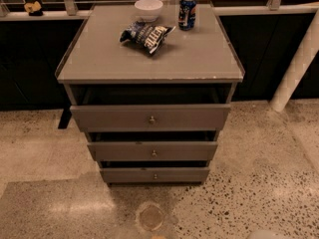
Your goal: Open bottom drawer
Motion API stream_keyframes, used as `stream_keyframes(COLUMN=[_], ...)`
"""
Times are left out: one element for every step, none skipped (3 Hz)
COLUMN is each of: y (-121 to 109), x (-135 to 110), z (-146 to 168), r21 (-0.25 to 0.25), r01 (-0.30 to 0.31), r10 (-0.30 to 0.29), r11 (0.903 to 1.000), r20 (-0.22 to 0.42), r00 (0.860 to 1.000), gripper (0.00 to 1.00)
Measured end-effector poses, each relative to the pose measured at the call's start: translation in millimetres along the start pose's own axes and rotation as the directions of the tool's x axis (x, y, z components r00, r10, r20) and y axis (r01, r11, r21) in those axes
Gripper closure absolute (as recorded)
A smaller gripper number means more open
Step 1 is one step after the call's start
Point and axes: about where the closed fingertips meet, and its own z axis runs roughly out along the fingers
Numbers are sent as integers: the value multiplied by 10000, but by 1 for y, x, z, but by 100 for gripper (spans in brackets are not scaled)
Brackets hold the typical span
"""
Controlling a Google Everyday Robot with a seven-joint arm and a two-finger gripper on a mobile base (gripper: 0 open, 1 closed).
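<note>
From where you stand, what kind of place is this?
Likely an office break area: grey drawer cabinet on speckled floor, chip bag, soda can and bowl on top. The gripper is out of view.
</note>
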Motion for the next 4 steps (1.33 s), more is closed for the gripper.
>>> stream_keyframes(y=[-21, -37, -50, -65], x=[-33, -80, -102, -74], z=[34, 49, 46, 23], r21=[41, 780, 1716, 2886], r01=[838, 1620, 1296, -443], r10=[-839, -1704, -1484, 335], r11=[9965, 9837, 9766, 9564], r20=[630, 1182, 1015, 422], r00=[9945, 9783, 9837, 9985], gripper=[0, 0, 0, 0])
